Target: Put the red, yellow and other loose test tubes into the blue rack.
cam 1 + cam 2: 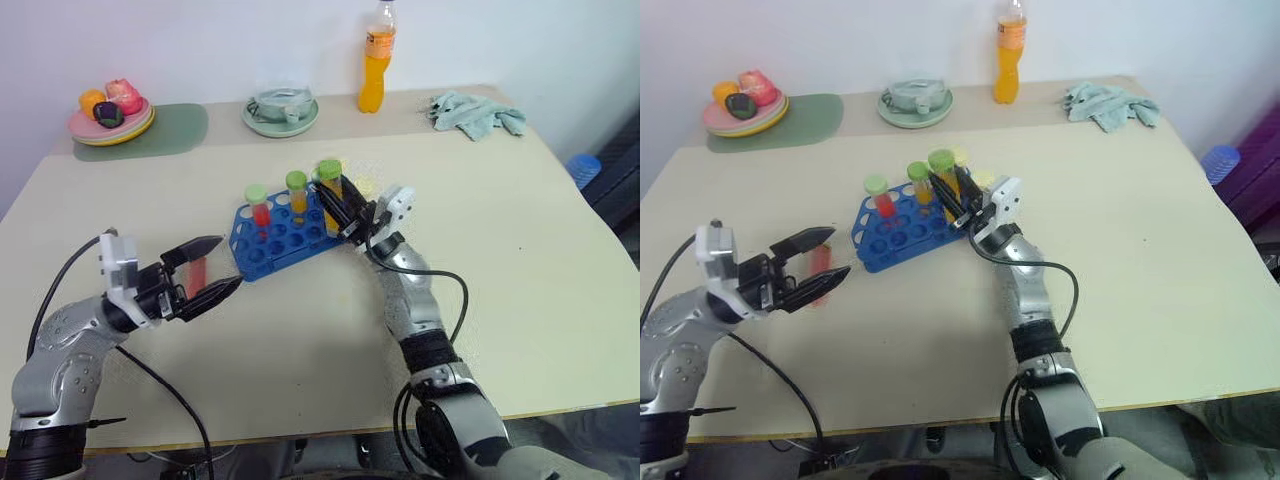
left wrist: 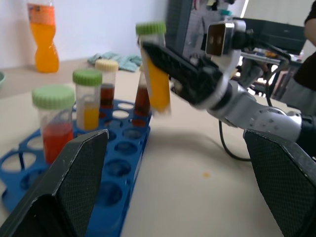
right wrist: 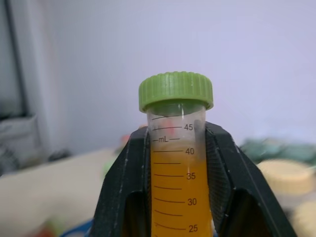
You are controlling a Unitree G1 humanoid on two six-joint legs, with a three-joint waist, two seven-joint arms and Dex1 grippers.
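The blue rack (image 1: 283, 240) lies mid-table. Standing in it are a red tube with a green cap (image 1: 259, 208), a yellow-orange tube with a green cap (image 1: 297, 195) and two dark brown tubes with pale-yellow caps (image 2: 106, 84). My right gripper (image 1: 330, 197) is shut on another yellow-orange tube with a green cap (image 3: 177, 163) and holds it upright over the rack's right end. Left of the rack, my left gripper (image 1: 230, 262) hangs open, pointing at it. A reddish patch (image 1: 820, 272) shows between its fingers; I cannot tell what it is.
Along the far edge stand a tall orange drink bottle (image 1: 375, 62), a pale-green plate (image 1: 281, 112), a plate of toy fruit (image 1: 110, 118) on a green mat and a teal cloth (image 1: 476, 112). Cables trail from both arms.
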